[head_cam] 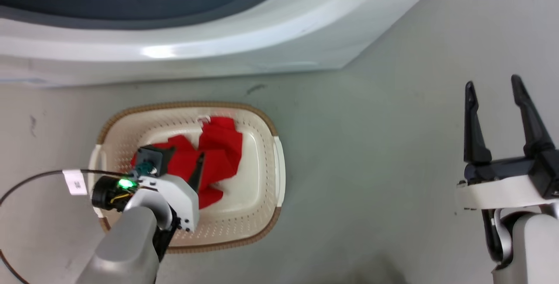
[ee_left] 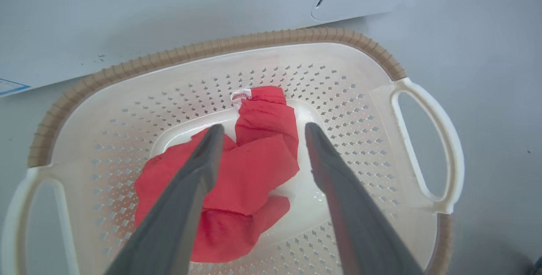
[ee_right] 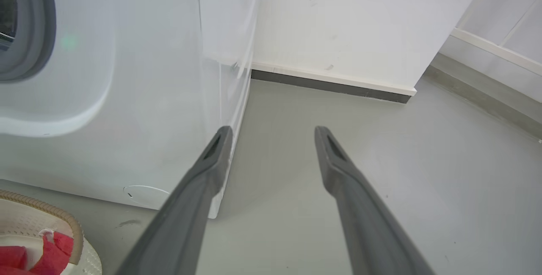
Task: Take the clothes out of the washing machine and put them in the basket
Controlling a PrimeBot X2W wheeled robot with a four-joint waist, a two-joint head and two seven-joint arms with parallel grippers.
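The cream basket (head_cam: 188, 105) with a brown rim stands on the floor in front of the washing machine (head_cam: 218, 43). A crumpled red garment of the clothes (head_cam: 220, 144) lies on the basket's base. My left gripper (head_cam: 185, 157) hangs just above it, pointing down. In the left wrist view the left gripper (ee_left: 262, 129) is open, its fingers either side of the red cloth (ee_left: 254, 165) and apart from it, above the basket (ee_left: 211, 48). My right gripper (head_cam: 493, 85) is open over bare floor at the right, holding nothing (ee_right: 273, 131).
The machine's grey gasket (head_cam: 131, 8) runs along the top of the head view. A black cable with a white tag (head_cam: 75, 182) loops left of the basket. A white wall with skirting (ee_right: 330, 82) stands beyond the machine's corner (ee_right: 228, 110).
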